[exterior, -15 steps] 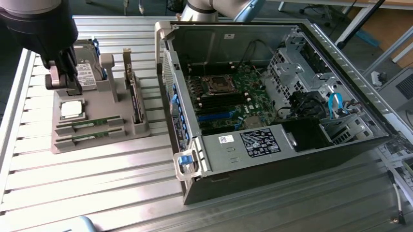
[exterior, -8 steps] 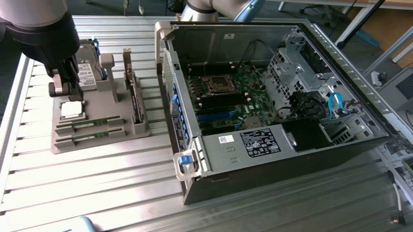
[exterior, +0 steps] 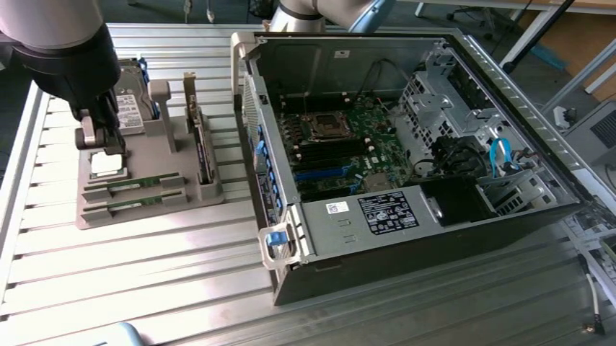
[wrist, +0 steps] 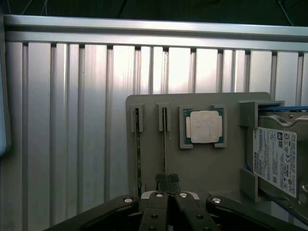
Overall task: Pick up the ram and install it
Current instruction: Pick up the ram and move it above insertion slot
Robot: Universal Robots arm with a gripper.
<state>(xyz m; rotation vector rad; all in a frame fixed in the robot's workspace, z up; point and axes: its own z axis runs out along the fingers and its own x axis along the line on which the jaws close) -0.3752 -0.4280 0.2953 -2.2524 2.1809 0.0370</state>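
From my station I see the arm's jaws (exterior: 108, 148) hanging over the grey plastic holder tray (exterior: 144, 216) that lies on the ribbed aluminium bench (exterior: 144, 267), towards the exterior view's left. The jaws are clenched tight, tip against tip, with nothing between them. The tray carries two thin, long green circuit-board sticks with small dark chips, each lying in its own slot. The first ram stick (exterior: 130, 184) is the one nearer the square silver processor chip (exterior: 108, 171), and the second ram stick (exterior: 125, 205) lies just beside it, towards the tray's outer edge. On the wrist view both sticks show edge-on as narrow dark lines: the first ram stick (wrist: 164, 139) runs straight towards the closed jaws (wrist: 167, 180), and the second ram stick (wrist: 137, 144) runs parallel, a little apart. The tips do not touch the first stick but hover well above it. The processor chip (wrist: 204, 126) sits in its square recess of the tray (wrist: 202, 168). A silver hard drive with a white label (wrist: 276, 159) stands at the tray's far end. A taller green expansion card (exterior: 200, 148) stands upright in the tray on the side towards the open black computer case (exterior: 385, 267). That case lies well apart on the exterior view's right, with its green motherboard (exterior: 347, 155) exposed.
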